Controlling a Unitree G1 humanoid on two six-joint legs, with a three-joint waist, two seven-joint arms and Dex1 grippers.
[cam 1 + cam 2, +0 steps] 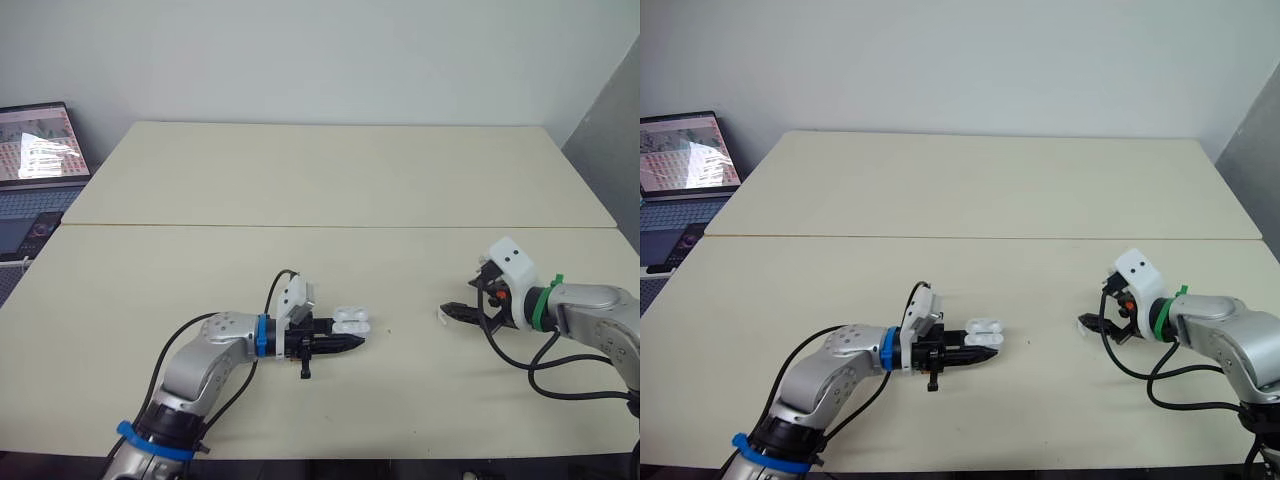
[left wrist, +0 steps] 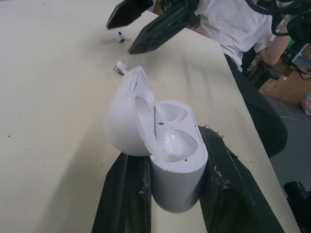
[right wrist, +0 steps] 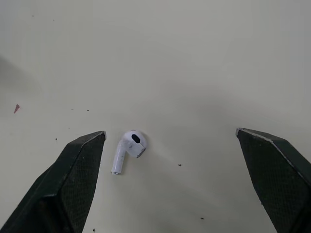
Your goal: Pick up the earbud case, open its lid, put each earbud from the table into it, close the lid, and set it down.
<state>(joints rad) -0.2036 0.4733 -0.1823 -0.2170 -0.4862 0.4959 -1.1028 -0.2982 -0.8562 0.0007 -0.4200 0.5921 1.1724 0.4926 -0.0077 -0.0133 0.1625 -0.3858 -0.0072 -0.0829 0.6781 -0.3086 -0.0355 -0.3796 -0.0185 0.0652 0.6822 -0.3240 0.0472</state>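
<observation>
Left eye view shows the pale desk [image 1: 330, 180] taking most of the scene, with a laptop [image 1: 38, 165] at its far left edge. The left end effector [image 1: 345, 343] lies low over the near desk, its fingers clamped on the lower body of the earbud case [image 2: 170, 160]. The right end effector [image 3: 170, 133] hovers well to the right with its fingers spread wide and nothing held.

The likeliest trouble is the pick. The first earbud [image 3: 127, 148] lies flat between those wide fingers, nearer one than the other, so an off-centre close could flick the small, rounded piece away. The case is pinched only low down and could twist when an earbud is pressed in. Its lid, merely hinged back, might tip shut.

The case is open, and both sockets look empty. A second earbud [image 2: 120, 67] rests on the desk beyond the first, farther from the case.
</observation>
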